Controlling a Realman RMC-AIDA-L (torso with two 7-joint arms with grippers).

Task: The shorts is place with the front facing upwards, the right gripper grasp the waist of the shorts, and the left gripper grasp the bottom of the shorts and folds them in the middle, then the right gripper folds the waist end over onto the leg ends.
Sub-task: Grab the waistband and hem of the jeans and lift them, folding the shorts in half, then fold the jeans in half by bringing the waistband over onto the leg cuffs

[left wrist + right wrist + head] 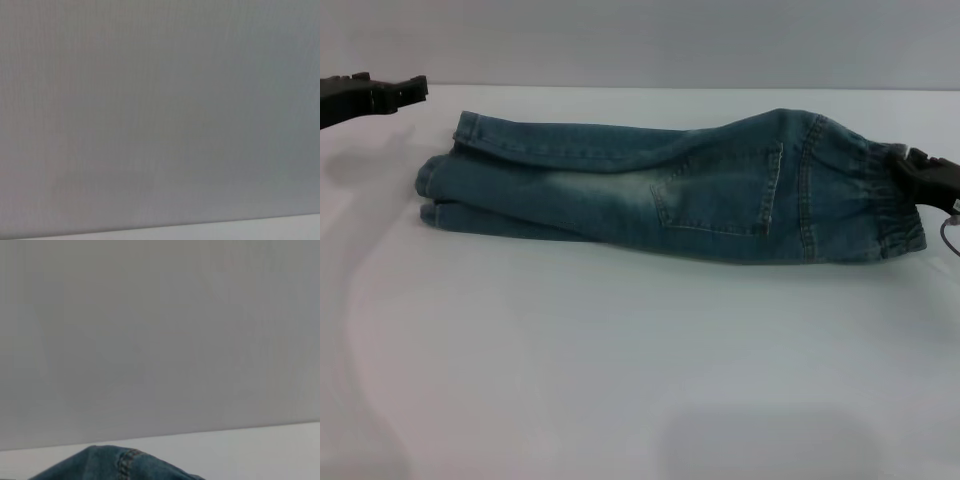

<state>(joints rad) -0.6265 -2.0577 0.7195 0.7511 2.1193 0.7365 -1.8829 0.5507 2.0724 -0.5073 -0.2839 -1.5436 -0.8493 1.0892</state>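
The shorts (660, 185) lie on the table (620, 380), already folded lengthwise. The right gripper (930, 178) touches the waist (890, 200), probably letting go after the lengthwise fold; its grip I cannot tell. The left gripper (380, 92) is apart, well clear.

Left tool (418, 86) raised far left; right tool (912, 164) low, far right.

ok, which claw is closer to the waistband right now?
Right. The right claw sits at the waistband on the shorts' right end; the left claw hangs beyond the leg hems, clear of the fabric.
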